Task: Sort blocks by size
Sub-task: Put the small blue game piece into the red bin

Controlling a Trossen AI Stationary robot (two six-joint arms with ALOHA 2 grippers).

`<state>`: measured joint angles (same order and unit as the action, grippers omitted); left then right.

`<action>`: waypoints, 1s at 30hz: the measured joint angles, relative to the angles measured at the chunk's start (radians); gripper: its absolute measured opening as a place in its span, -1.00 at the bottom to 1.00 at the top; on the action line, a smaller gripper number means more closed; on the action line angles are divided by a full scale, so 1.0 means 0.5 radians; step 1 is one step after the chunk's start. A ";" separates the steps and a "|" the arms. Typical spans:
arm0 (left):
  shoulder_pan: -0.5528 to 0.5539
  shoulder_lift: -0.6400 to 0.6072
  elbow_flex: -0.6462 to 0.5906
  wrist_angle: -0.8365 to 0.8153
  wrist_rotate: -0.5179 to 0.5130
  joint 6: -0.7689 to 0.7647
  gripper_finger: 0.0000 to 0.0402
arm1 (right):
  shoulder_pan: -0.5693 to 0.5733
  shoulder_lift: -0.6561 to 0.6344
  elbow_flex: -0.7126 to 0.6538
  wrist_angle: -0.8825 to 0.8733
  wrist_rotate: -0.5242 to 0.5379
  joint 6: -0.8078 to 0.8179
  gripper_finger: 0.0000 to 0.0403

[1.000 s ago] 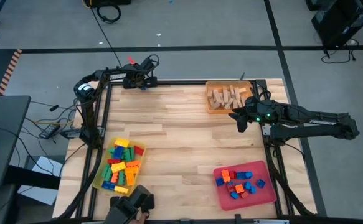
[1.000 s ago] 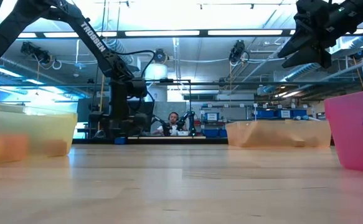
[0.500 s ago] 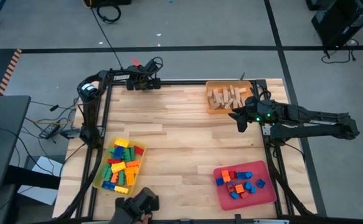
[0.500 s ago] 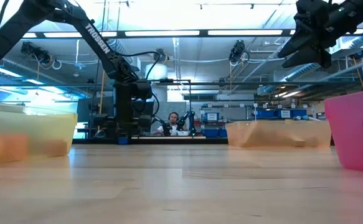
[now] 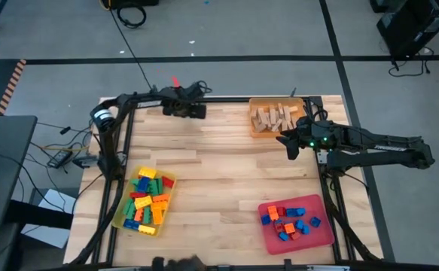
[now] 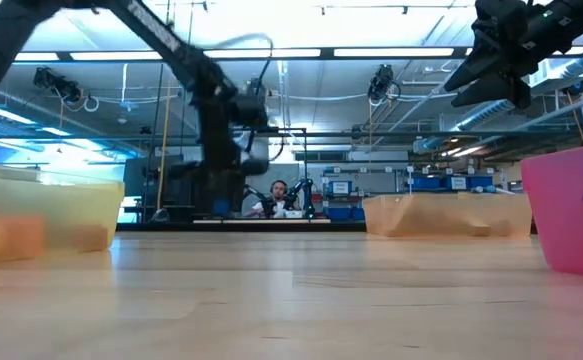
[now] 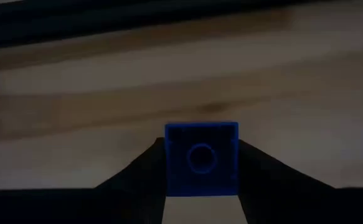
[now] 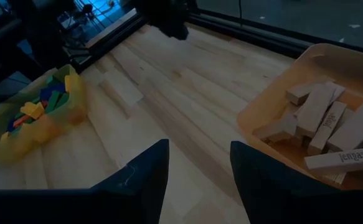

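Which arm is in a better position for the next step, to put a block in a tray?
Left. The left gripper is shut on a blue block over the table's far edge. The right gripper is open and empty beside the orange tray.

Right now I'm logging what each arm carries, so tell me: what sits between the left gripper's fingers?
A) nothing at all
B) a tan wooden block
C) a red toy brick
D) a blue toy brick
D: the left wrist view shows a blue toy brick clamped between the left gripper's two dark fingers above the wooden table; its hollow underside faces the camera.
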<state>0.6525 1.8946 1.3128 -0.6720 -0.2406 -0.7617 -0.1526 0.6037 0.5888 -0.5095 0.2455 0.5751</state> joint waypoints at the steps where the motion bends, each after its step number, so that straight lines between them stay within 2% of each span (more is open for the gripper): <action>1: -0.052 -0.042 0.000 -0.017 -0.004 -0.004 -0.19 | 0.000 0.000 0.000 0.001 0.000 -0.001 -0.08; 7: -0.442 -0.345 0.000 0.030 -0.005 -0.072 -0.19 | 0.000 0.001 0.000 0.000 0.000 -0.004 -0.08; 12: -0.728 -0.553 0.001 0.255 0.004 -0.220 -0.19 | 0.000 0.001 0.000 0.044 -0.040 -0.018 -0.08; 22: -1.015 -0.616 0.002 1.158 0.331 -0.527 -0.19 | 0.122 0.099 0.000 0.696 -0.153 -0.747 -0.05; 26: -1.073 -0.614 0.002 1.447 0.394 -0.623 -0.19 | 0.241 0.166 0.000 0.919 -0.185 -1.039 0.04; 30: -1.106 -0.612 0.003 1.576 0.438 -0.650 -0.19 | 0.360 0.256 0.001 1.126 -0.185 -1.272 0.18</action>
<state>0.0996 1.5887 1.3144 0.1160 -0.0218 -1.0867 0.0274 0.7319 0.5892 0.0537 0.1532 -0.0609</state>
